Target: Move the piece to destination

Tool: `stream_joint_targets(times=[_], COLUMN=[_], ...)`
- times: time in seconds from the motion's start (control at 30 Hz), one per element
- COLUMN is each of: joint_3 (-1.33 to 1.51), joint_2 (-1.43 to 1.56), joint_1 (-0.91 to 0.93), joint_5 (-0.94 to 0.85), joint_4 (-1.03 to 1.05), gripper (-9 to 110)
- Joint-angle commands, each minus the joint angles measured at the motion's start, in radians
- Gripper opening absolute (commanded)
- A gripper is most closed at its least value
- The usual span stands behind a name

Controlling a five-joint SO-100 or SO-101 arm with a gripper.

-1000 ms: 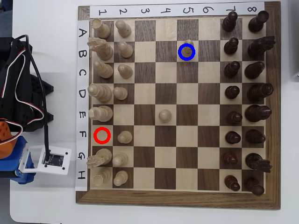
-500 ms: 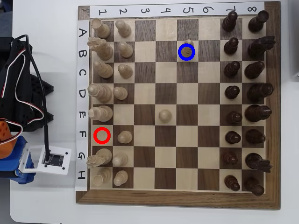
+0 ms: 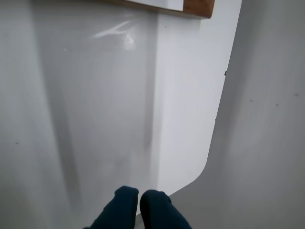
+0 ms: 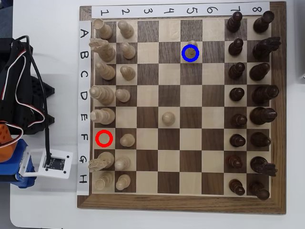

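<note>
In the overhead view the light tan piece (image 4: 191,51) stands inside the blue ring (image 4: 183,53) on the board, in row B, column 5. The red ring (image 4: 104,138) in row F, column 1 is empty. My arm (image 4: 19,95) is folded on the white table to the left of the board, and its fingers are hidden there. In the wrist view my gripper (image 3: 139,193) shows at the bottom edge. Its two dark blue fingers (image 3: 125,206) are pressed together with nothing between them, above the bare white table. Neither the piece nor the blue ring shows in this view.
Pale pieces fill columns 1 and 2 at the board's left, dark pieces columns 7 and 8 at its right. A lone pale pawn (image 4: 167,117) stands mid-board. In the wrist view a corner of the wooden board (image 3: 198,7) shows at the top and the table edge (image 3: 219,119) curves on the right.
</note>
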Motion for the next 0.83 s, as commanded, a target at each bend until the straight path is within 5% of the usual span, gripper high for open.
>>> stream_joint_targets(times=[0.0, 0.8], joint_3=[-0.006, 0.002], joint_2=[0.057, 0.057], joint_1=[0.020, 0.020], joint_5=[-0.005, -0.015], joint_4=[-0.054, -0.081], gripper=[0, 0])
